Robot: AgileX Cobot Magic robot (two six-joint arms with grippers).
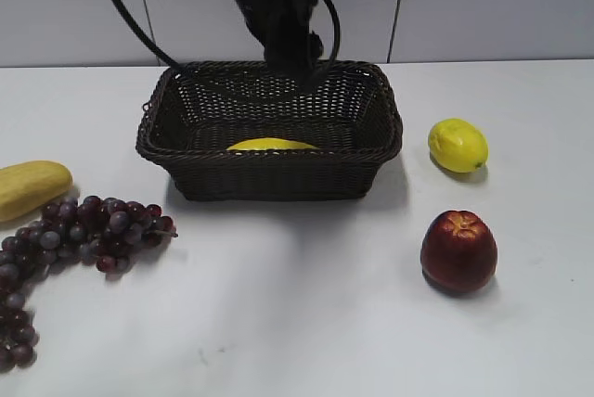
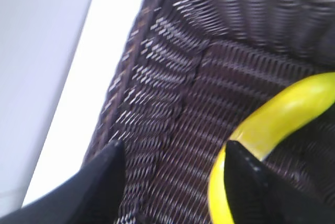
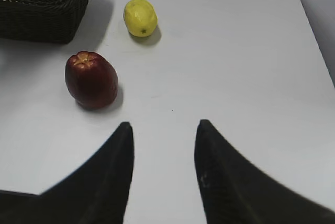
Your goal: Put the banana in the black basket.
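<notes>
The bright-yellow banana (image 1: 270,145) lies on the floor of the black basket (image 1: 380,151), mostly hidden behind the near wall. In the left wrist view the banana (image 2: 282,111) curves across the woven basket floor (image 2: 188,77). My left gripper (image 2: 172,150) is open and empty above the basket, its right finger in front of the banana. In the exterior view the left arm (image 1: 283,17) hangs over the basket's back rim. My right gripper (image 3: 163,127) is open and empty over the bare white table; it does not show in the exterior view.
A lemon (image 1: 458,145) and a red apple (image 1: 458,250) sit right of the basket, also in the right wrist view: lemon (image 3: 140,17), apple (image 3: 91,79). Purple grapes (image 1: 70,239) and a pale-yellow oblong fruit (image 1: 28,186) lie at the left.
</notes>
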